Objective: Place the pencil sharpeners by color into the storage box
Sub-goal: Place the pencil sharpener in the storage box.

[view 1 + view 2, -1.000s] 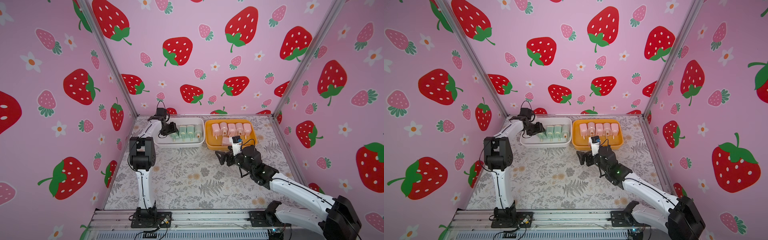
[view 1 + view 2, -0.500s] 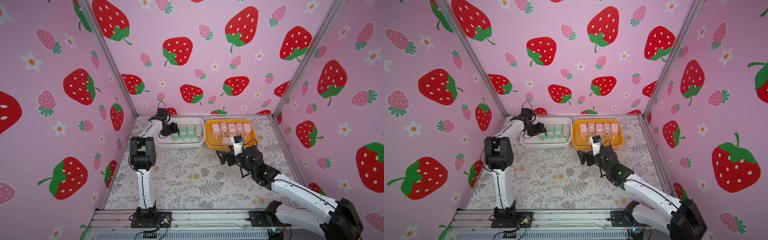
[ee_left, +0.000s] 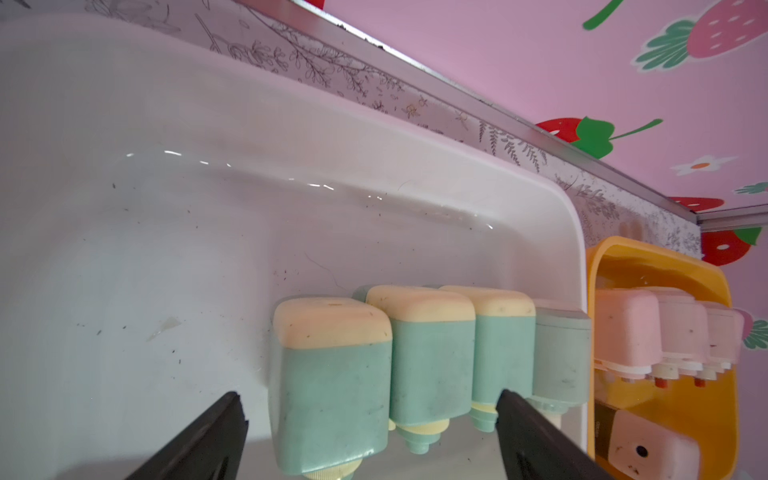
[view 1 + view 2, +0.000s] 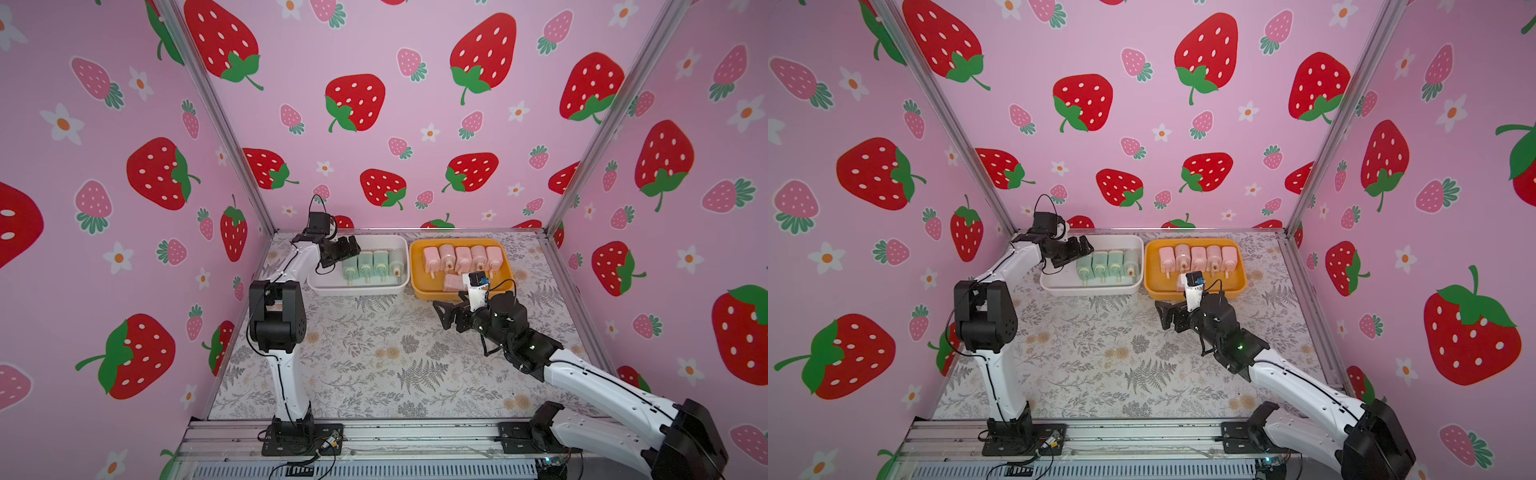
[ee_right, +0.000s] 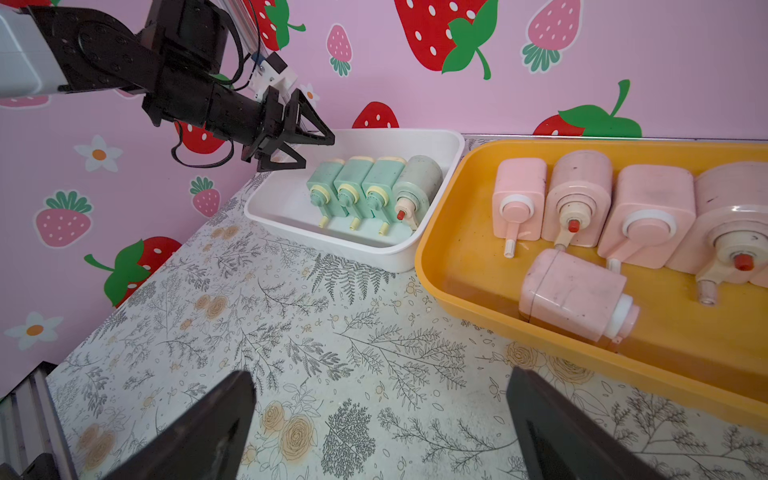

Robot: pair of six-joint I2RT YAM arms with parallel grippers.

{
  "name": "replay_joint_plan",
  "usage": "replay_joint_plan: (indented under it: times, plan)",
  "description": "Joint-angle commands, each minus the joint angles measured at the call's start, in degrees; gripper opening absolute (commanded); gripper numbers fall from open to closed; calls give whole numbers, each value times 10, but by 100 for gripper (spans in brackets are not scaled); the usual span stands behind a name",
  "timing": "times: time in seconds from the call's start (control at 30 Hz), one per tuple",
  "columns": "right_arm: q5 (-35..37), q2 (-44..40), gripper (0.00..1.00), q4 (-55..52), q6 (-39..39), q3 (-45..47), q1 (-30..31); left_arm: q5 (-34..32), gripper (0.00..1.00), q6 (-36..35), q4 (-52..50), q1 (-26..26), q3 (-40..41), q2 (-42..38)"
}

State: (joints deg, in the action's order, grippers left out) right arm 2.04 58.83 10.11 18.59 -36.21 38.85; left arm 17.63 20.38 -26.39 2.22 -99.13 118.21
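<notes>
floral-print table cover (image 4: 374,353) spans the floor; pink strawberry-and-daisy walls (image 4: 374,62) on three sides; aluminium corner posts (image 4: 223,124) at the back; metal rail (image 4: 415,434) along front edge, loose cable (image 4: 307,463) below

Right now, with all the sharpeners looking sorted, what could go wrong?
1. The open left gripper hangs close over the end green sharpener in the white box. A slanted retreat might catch it and upset the row.
2. One pink sharpener lies on its side, apart from its row, in the orange box. The open right gripper, close by over the table, might nudge that box if it swings.
</notes>
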Motion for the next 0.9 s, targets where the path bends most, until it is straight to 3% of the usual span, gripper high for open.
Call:
replay_joint_plan:
  times: [0.0, 0.53, 0.73, 0.87]
  plan:
    - [10, -20, 100, -12, 6, 8, 3, 10, 100, 22, 18, 0, 0, 18]
    - [43, -62, 100, -25, 12, 38, 2, 55, 100, 58, 48, 10, 2, 58]
    - [50, -57, 100, -24, -1, 36, 2, 44, 100, 50, 36, 9, -2, 56]
    - [107, -44, 100, -21, -28, 36, 2, 10, 100, 32, 29, 9, 15, 20]
